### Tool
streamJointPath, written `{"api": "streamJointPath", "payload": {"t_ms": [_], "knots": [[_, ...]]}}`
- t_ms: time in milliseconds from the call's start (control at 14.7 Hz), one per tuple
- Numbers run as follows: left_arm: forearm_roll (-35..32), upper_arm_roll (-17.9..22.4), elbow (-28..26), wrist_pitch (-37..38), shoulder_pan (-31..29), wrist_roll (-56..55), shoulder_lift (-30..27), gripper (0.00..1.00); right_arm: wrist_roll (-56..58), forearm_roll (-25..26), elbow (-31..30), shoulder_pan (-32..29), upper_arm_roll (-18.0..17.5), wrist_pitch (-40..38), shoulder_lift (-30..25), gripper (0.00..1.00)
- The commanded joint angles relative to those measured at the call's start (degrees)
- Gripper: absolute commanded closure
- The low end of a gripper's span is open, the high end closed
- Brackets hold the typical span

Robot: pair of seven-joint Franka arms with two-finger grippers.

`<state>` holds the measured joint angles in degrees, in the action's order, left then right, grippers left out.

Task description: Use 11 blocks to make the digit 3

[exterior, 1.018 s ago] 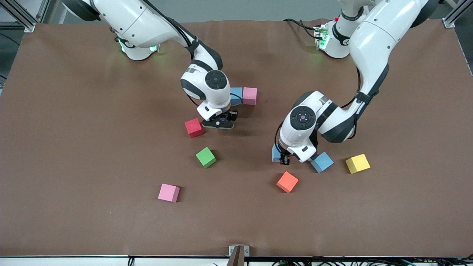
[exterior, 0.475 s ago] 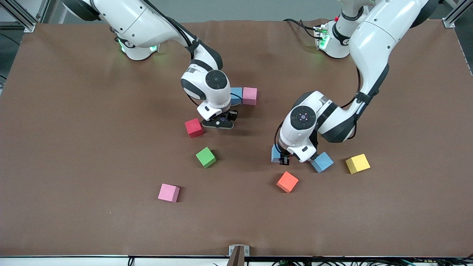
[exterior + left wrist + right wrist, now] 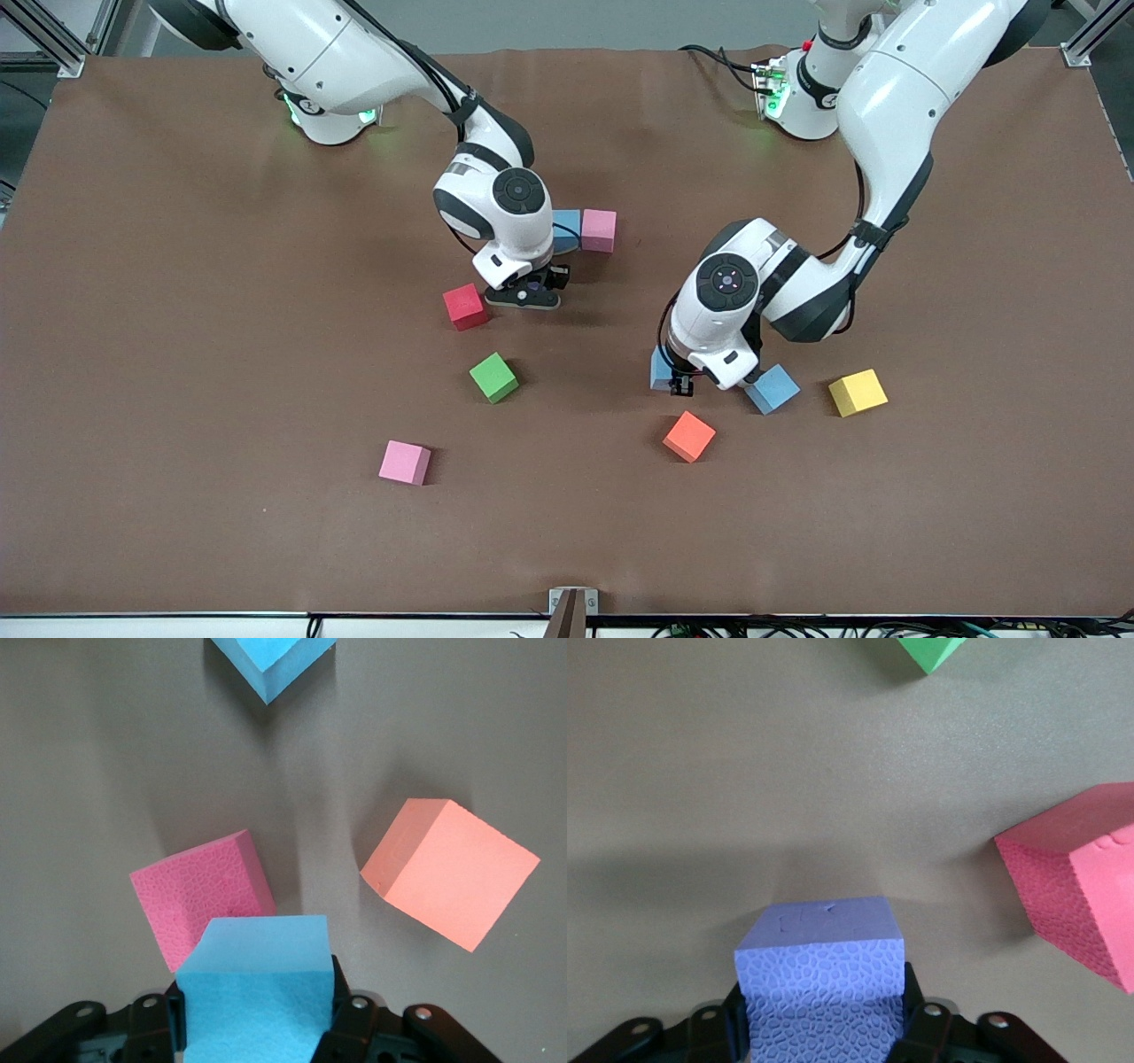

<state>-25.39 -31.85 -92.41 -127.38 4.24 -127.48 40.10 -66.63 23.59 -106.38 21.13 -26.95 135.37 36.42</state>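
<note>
My right gripper (image 3: 529, 296) is opening around a purple block (image 3: 821, 979) on the table beside a red block (image 3: 465, 307) that also shows in the right wrist view (image 3: 1085, 881). My left gripper (image 3: 677, 383) is shut on a light blue block (image 3: 255, 992), also seen in the front view (image 3: 660, 368). It hangs partly over a pinkish-red block (image 3: 202, 895) that the arm hides in the front view. A light blue block (image 3: 567, 229) and a pink block (image 3: 599, 230) sit joined beside the right wrist.
Loose on the table are a green block (image 3: 493, 377), a pink block (image 3: 405, 462), an orange block (image 3: 689, 436), another light blue block (image 3: 772, 388) and a yellow cube (image 3: 858, 392). Brown cloth covers the table (image 3: 177, 354).
</note>
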Motion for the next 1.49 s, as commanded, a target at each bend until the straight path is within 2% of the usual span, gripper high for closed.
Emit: {"api": "streamJointPath", "payload": {"t_ms": [0, 679, 950, 1425], "knots": [[-0.19, 0.12, 0.91, -0.23, 0.33, -0.57, 0.77, 0.66, -1.48, 1.1, 0.03, 0.93, 0.58, -0.19, 0.14, 0.0], [0.08, 0.12, 0.91, -0.23, 1.92, -4.43, 0.59, 0.66, -0.87, 0.93, 3.45, 0.75, 0.41, -0.89, -0.03, 0.0], [0.08, 0.12, 0.56, -0.23, 3.58, -7.95, 0.59, 0.66, 1.14, 0.84, 7.93, 0.05, 0.32, -6.24, -0.12, 0.0], [-0.27, 0.21, -0.23, -1.54, 7.71, -14.36, 1.47, 0.66, 11.33, 0.23, 8.82, -6.0, -0.3, -10.03, -1.79, 0.0]]}}
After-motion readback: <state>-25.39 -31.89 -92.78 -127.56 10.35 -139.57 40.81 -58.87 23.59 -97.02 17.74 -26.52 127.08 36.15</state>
